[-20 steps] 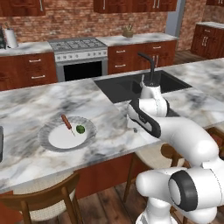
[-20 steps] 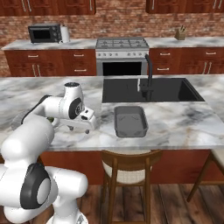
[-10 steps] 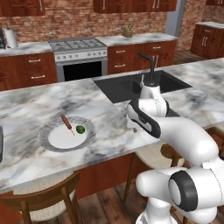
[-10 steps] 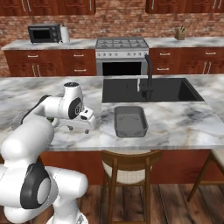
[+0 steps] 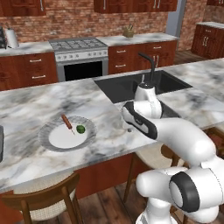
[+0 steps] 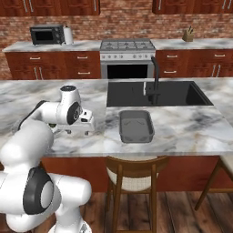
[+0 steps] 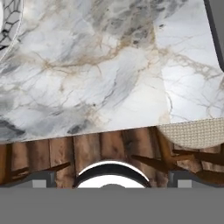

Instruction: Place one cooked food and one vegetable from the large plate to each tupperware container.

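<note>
Even, bright, diffuse rendered light with no clear source. Faint soft shadows lie under the large plate point(image 5: 67, 134) left of the gripper point(image 5: 129, 129) and around the tupperware container point(image 6: 135, 126) to its right. The marble counter point(image 7: 109, 65) shows a mild sheen. All views look soft and low-resolution.

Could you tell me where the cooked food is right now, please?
The cooked food lies on the large plate, at its far side, beside the small green ball.
</note>
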### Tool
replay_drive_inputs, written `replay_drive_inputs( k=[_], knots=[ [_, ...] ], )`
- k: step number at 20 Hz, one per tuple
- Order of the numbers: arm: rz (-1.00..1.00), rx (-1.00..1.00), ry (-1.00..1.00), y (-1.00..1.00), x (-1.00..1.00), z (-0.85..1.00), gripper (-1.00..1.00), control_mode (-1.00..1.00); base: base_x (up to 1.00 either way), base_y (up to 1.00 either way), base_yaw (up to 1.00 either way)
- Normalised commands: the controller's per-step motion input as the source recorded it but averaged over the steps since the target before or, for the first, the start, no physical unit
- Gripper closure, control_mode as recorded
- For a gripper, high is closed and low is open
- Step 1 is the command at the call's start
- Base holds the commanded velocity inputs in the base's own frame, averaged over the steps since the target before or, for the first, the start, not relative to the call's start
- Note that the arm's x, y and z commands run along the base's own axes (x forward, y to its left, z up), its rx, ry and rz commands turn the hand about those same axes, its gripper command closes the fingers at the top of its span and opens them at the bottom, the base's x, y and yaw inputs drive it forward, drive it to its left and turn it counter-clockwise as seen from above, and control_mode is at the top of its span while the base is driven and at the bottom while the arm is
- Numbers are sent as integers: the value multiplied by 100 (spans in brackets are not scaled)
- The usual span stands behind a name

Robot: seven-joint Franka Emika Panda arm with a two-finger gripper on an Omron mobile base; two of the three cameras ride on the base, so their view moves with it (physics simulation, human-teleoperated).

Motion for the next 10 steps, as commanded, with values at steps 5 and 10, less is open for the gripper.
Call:
replay_drive_inputs(
  k=[5,10],
  knots=[
    [2,0,2,100,96,40,-100,-100,0,0,0],
    [-25,-3,17,100,53,10,-100,-100,0,0,0]
  ],
)
